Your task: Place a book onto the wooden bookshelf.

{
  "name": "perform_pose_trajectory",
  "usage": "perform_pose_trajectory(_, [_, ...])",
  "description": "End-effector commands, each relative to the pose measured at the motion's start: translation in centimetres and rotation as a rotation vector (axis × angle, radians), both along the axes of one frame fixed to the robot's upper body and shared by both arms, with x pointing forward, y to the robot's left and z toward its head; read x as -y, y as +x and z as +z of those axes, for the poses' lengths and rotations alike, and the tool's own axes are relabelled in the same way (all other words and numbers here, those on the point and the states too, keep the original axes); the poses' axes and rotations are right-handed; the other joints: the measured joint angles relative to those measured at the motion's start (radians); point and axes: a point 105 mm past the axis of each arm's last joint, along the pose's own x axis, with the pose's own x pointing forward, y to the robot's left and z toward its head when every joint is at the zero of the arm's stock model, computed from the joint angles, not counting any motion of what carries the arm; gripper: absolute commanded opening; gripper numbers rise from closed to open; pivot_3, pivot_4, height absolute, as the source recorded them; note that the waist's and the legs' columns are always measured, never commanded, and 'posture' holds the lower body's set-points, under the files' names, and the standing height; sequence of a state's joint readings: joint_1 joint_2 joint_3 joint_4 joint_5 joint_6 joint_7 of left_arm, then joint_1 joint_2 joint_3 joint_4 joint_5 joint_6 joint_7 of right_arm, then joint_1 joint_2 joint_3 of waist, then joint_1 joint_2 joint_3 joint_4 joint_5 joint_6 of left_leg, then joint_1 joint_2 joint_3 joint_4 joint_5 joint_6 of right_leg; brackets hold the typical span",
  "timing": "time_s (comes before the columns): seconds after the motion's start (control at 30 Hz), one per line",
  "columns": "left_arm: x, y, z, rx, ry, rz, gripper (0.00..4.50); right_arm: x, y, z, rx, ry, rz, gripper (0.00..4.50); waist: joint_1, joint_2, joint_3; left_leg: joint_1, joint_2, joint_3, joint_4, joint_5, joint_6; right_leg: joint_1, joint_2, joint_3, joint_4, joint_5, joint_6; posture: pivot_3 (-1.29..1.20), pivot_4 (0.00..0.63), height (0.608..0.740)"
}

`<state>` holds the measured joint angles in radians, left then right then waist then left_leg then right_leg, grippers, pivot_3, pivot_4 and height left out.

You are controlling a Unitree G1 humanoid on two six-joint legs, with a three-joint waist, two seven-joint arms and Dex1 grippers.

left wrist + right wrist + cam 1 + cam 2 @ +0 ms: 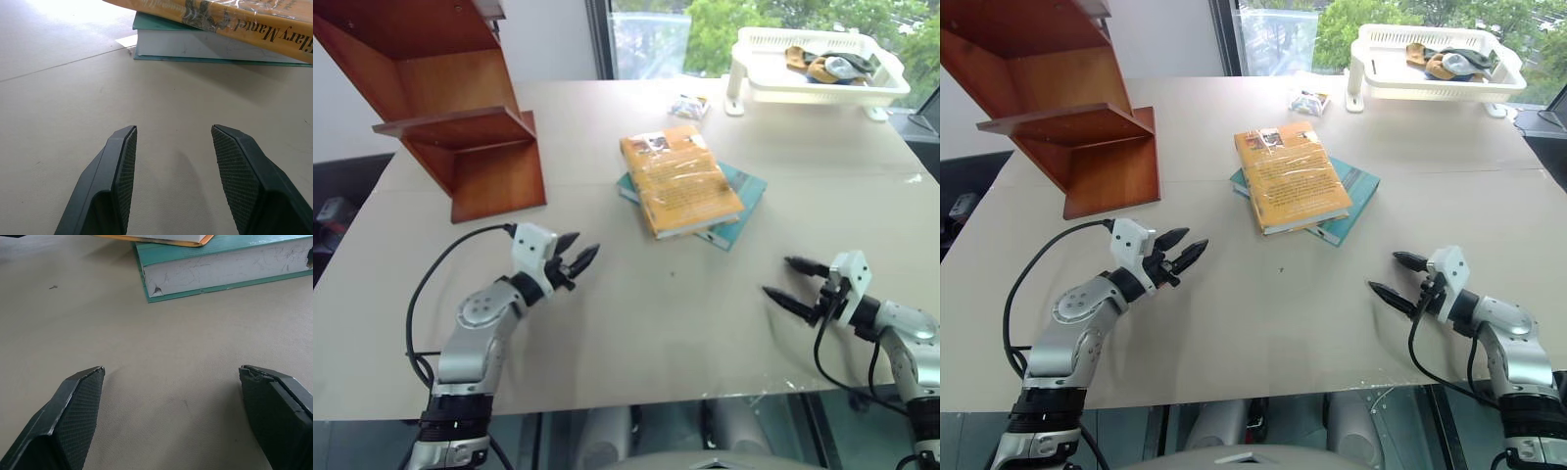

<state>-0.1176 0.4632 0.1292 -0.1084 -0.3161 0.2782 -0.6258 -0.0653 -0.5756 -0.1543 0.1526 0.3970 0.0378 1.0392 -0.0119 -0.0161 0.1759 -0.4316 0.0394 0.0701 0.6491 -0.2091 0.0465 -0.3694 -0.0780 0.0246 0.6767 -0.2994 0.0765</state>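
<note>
While both tools hang open and empty above the desk's near edge, left tool [576, 258] and right tool [787, 283], the orange-yellow book [679, 179] lies mid-desk atop a teal book [745, 199]. Reach not begun. Next: grip it, carry to wooden bookshelf [460, 108], far left corner.

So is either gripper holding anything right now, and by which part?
Nothing is held. The left gripper and right gripper both stand open above the table, short of the orange-yellow book, which lies on the teal book.
</note>
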Motion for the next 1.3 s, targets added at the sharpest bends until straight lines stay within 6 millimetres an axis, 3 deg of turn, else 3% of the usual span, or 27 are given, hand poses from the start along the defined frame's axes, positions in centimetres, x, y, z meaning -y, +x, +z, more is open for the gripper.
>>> perform_pose_trajectory(0.03, [0.2,-0.2,1.6,0.056,-0.014,-0.008,2.54,-0.2,-0.2,1.1,0.04,-0.015,0.018,4.5,0.0,0.0,0.0,0.0,0.0,0.0,0.0,0.0,0.0,0.0,0.0,0.0,0.0,0.0,0.0,0.0,0.15,0.74])
perform_pose_trajectory(0.83, [0.1,-0.3,1.8,0.056,-0.023,-0.027,2.54,0.6,0.1,1.7,0.054,-0.035,-0.017,4.5,0.0,0.0,0.0,0.0,0.0,0.0,0.0,0.0,0.0,0.0,0.0,0.0,0.0,0.0,0.0,0.0,0.15,0.74])
perform_pose_trajectory(1.3, [-0.5,-0.1,2.8,0.083,-0.01,-0.042,2.54,1.2,1.8,2.5,0.076,-0.059,-0.072,4.5,0.0,0.0,0.0,0.0,0.0,0.0,0.0,0.0,0.0,0.0,0.0,0.0,0.0,0.0,0.0,0.0,0.15,0.74])
